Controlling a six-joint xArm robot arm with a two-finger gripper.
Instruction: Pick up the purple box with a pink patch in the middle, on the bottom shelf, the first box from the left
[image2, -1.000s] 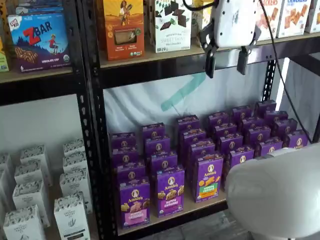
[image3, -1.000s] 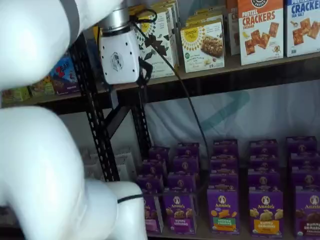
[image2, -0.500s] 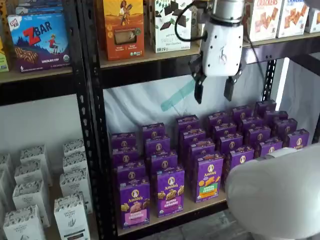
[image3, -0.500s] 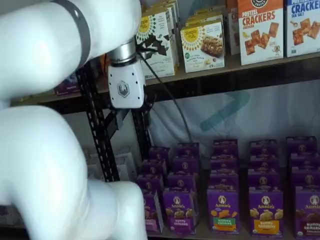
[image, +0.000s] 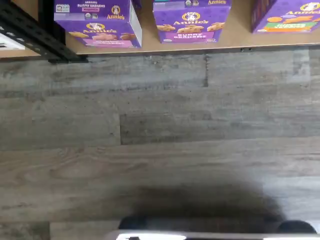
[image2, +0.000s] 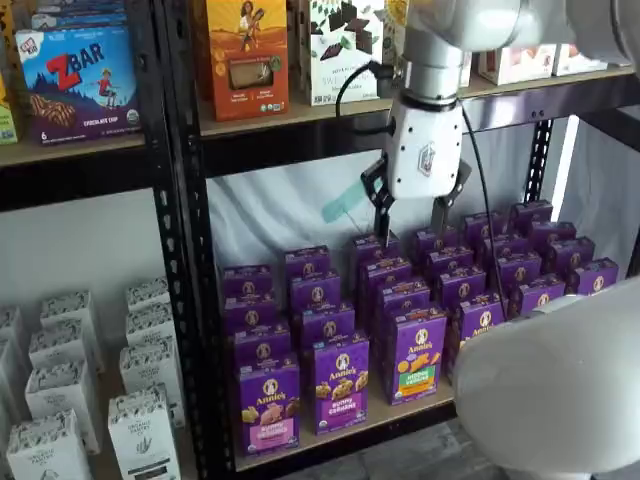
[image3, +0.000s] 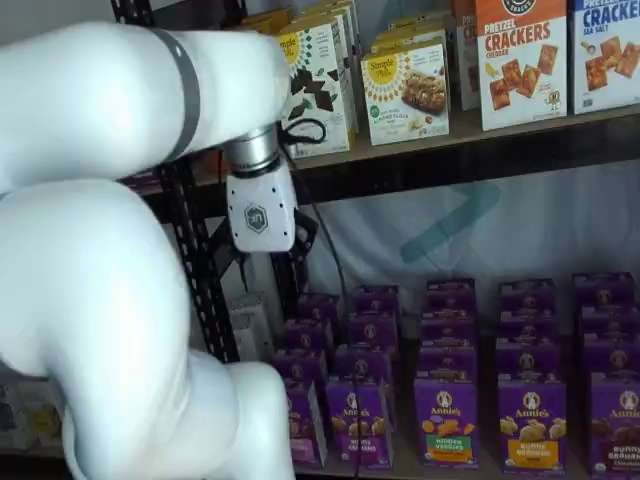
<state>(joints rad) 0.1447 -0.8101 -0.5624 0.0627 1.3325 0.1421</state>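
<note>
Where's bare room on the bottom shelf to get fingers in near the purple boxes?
Free: the board strip between the purple box and the purple-band carton, and air above the rows, where the open gripper hangs. Crowded: cartons stand file behind file to the back.

I am in a place set up like a shop, or a mock-up of one. Black metal racks (image2: 185, 250) with perforated uprights carry wooden boards stocked with boxed groceries facing front. The bottom shelf (image2: 400, 408) holds rows of the same purple Annie's cartons (image2: 415, 352), lined up several deep like retail stock. The board above shows cracker boxes (image3: 519, 62) and an orange carton (image2: 246, 55); a neighbouring bay has a Zbar box (image2: 78, 82) and white cartons (image2: 142, 430). A pale sheet (image2: 300, 205) hangs behind the shelves, and the floor (image: 160, 135) is grey wood-look plank.
</note>
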